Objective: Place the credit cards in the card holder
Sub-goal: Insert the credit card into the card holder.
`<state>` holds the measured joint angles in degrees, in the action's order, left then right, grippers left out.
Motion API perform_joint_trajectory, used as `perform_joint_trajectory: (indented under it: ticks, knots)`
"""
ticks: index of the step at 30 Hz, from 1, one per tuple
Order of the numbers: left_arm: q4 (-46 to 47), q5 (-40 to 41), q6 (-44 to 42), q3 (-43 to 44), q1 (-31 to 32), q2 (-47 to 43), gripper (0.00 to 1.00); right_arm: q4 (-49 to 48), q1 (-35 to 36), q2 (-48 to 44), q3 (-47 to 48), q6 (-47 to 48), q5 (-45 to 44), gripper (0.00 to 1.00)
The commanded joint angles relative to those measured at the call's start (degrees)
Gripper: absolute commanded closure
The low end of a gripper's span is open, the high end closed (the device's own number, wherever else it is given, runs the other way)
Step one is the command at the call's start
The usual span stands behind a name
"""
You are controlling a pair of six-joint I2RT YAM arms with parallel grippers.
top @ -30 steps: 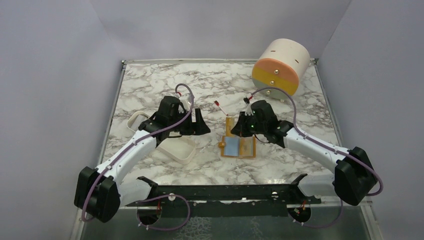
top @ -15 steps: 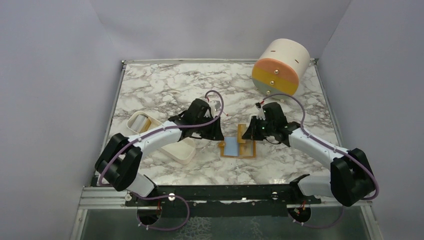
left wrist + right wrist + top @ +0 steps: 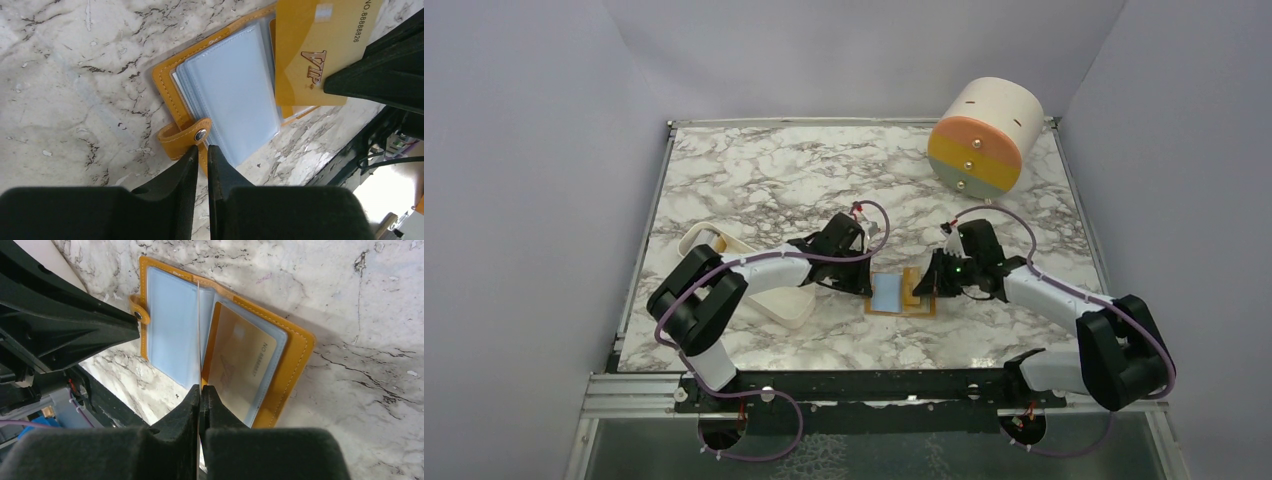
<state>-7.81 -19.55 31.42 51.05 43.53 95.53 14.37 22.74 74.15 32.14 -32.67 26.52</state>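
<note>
My left pincer (image 3: 201, 149) just swung in and is closing at the orange-tan leather card holder (image 3: 902, 293)'s snap tab (image 3: 200, 134). Right pincer (image 3: 200, 386) clenches a flat golden credit card (image 3: 310, 50) over its right half.

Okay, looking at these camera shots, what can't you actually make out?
- Gold card: its far end is cut off by the top edge of the left wrist view.
- White tray: top view, the left arm covers much of it.
- Left hand: whether it grips the card holder's snap tab; its own fingers hide the contact.
</note>
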Motion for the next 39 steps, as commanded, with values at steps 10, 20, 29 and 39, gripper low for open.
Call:
perform_joint_trajectory:
  ticks: [10,20,29,39]
  knots:
    - [2.0,4.9,1.6,-3.1,1.3,0.6,0.94,-10.1,-2.5,3.7,-5.3,-4.4,9.9,0.99]
    - [2.5,5.9,3.9,-6.4,1.9,-0.6,0.99,-12.3,-4.9,3.7,-6.2,-8.6,15.7,0.99]
    - [5.4,5.8,6.7,-8.9,2.7,-1.8,1.00,-14.4,-4.9,3.8,-9.1,-11.8,17.3,0.99]
    - [6.4,5.7,7.7,-9.9,3.8,-1.3,1.00,-16.9,-4.9,6.3,-9.3,-11.5,17.6,0.99]
